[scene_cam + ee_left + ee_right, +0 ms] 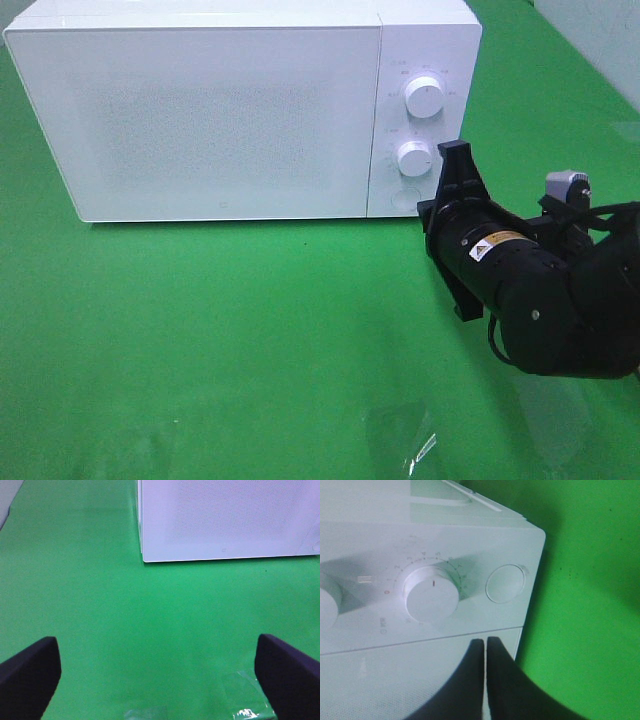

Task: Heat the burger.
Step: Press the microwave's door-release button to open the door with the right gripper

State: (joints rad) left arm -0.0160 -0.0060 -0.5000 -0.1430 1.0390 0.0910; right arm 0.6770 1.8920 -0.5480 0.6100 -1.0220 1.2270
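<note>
Your right claw (455, 152) is pinched fully shut with nothing in it. The tips are still moving, right up at the microwave (220, 110) control panel, close to the lower knob (431, 594) and the round button (505, 583). I can't tell if they're actually touching.

My guess is you're going for a poke. Come in off-centre and the tips could skid off that smooth white front, nudge the dial, or shove the whole box toward the far edge of the worktop (250, 330). And shut like that, it can't twist the knob.

Your left claw (159, 672) is spread wide and empty, hanging over bare worktop in front of the microwave's left front corner.

The burger doesn't show anywhere. The door's closed, so probably inside, but that's a guess.

The worktop is flat green cloth, and a scrap of clear plastic (405, 440) lies by the near edge. A pale wall (600, 40) sits past the far right corner.
</note>
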